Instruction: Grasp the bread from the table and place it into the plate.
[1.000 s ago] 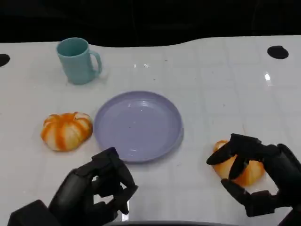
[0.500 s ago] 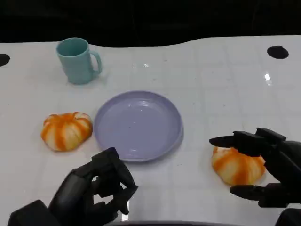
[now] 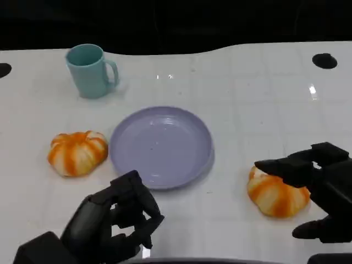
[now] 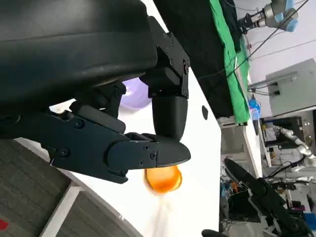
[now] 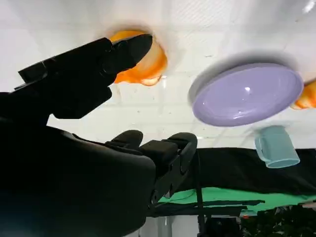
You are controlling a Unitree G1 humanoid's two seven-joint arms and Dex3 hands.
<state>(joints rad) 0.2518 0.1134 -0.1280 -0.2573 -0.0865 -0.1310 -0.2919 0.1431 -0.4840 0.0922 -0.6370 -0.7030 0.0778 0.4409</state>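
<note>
**Close on the right-hand bread before you lift**

Take the purple plate (image 3: pixel 161 146) as your landmark. The bread (image 3: pixel 277 194) you are working on lies on the white table (image 3: pixel 247 99) to the plate's right, well apart from its rim and a little nearer to you. Your right hand (image 3: pixel 320 190) is spread around it and holds nothing: one finger reaches over the loaf's top from the far side, while the thumb hangs low on the near side, apart from the crust.

Bring the hand down and slightly toward the plate so the loaf sits in the middle of the span, then close evenly from both sides. The bread looks soft and rounded, so I judge a low, wrapping grip safer than a pinch at the crown, which could let it roll out.

Lift clear of the plate's raised edge before carrying across, and release over its centre.

Your left hand (image 3: pixel 113 223) is curled in on nothing, just on the near side of the plate. A second bread (image 3: pixel 77 152) lies just beside the plate's left rim, and a teal mug (image 3: pixel 91 70) stands beyond it.
</note>
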